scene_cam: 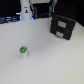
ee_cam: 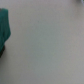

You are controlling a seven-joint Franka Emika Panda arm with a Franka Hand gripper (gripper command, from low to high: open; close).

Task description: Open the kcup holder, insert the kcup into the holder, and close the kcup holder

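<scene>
Jaws: not legible in either view. The wrist view shows only a pale, blurred surface with a teal shape [ee_cam: 4, 26] at one edge and a dark patch beside it. Whether either is part of the gripper cannot be told, and neither can the jaws' spread. Nothing is visibly held.

Arm: not clearly identifiable in the exterior view. A white upright form [scene_cam: 24, 11] stands at the far edge of the table, too blurred to name with confidence.

Kcup [scene_cam: 23, 51]: small pod, pale side, green top. It stands upright and alone on the white table [scene_cam: 50, 60], toward the exterior view's left, well apart from the holder.

Kcup holder [scene_cam: 63, 24]: black boxy unit with two stacked drawer fronts, set at an angle on the far side toward the exterior view's right. Both drawers appear closed and flush.

Background: dark equipment and blue-lit clutter along the far edge; detail indistinct.

Step in hand, judged: opening the holder, since the drawers look shut and the pod is untouched.

Handling notes, judged:
- Approach the drawer front squarely to its angled face.
- Catch the pull or lip firmly, then draw straight along the drawer's axis.
- The unit looks light and unanchored, so an oblique or jerky pull may drag or rotate the whole box.
- Open far enough to expose a pod slot.
</scene>
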